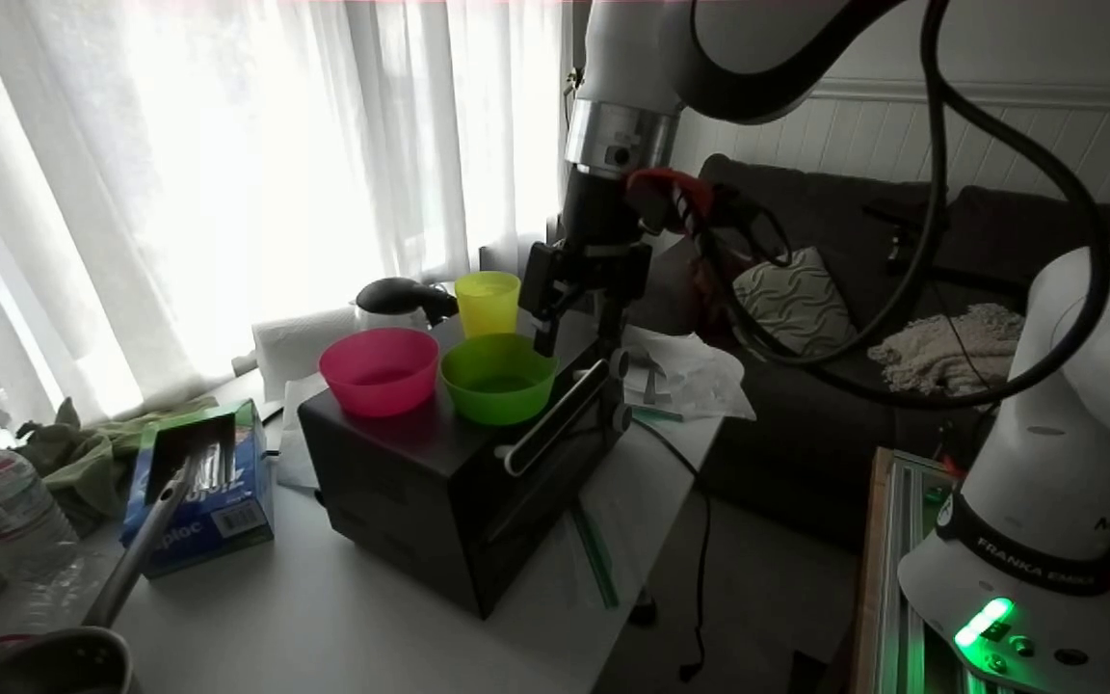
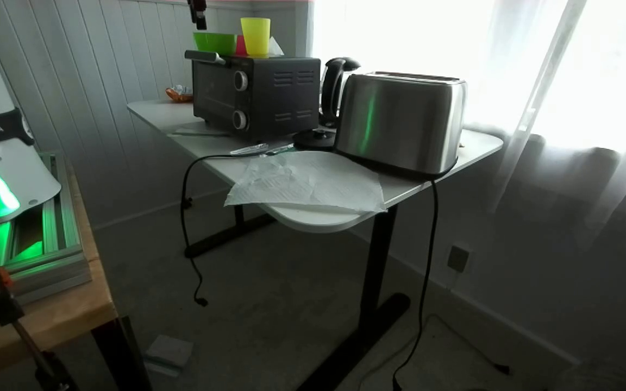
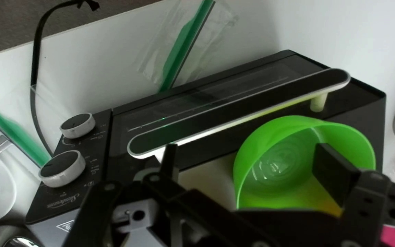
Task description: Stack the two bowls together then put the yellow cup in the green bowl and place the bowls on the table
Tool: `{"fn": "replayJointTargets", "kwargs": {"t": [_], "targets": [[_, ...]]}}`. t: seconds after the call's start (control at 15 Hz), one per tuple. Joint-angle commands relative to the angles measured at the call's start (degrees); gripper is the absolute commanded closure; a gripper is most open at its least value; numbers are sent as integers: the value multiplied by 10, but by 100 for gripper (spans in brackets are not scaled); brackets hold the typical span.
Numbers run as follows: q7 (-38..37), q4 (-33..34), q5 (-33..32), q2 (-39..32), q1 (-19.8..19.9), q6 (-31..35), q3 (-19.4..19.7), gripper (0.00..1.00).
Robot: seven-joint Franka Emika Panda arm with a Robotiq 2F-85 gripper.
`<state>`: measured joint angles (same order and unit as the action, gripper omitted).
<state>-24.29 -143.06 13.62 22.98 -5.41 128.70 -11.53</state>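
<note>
The pink bowl and the green bowl stand apart, side by side, on the black toaster oven. The yellow cup stands upright behind the green bowl; it also shows in an exterior view, and is out of view in the wrist view. My gripper is open and empty, just above the green bowl's rim on the oven-handle side. In the wrist view one finger overlaps the green bowl and the other is outside it. The whitish table bears the oven.
A steel toaster and a black-handled kettle stand beside the oven. A blue bag box, a water bottle and a long-handled pot are on the table. The oven's long handle juts out near the gripper.
</note>
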Motion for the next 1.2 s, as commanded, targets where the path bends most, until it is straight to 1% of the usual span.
{"fn": "replayJointTargets", "kwargs": {"t": [0.0, 0.47, 0.67, 0.87, 1.0, 1.13], "targets": [[-1, 1, -1, 0, -2, -1, 2, 0], [-2, 1, -1, 0, -2, -1, 2, 0], [-45, 4, -14, -9, 7, 10, -12, 0], [-116, 8, -37, -15, 21, 15, -28, 0], [-149, 10, -42, -18, 23, 15, -31, 0], [-161, 10, -38, -22, 19, 15, -27, 0]]}}
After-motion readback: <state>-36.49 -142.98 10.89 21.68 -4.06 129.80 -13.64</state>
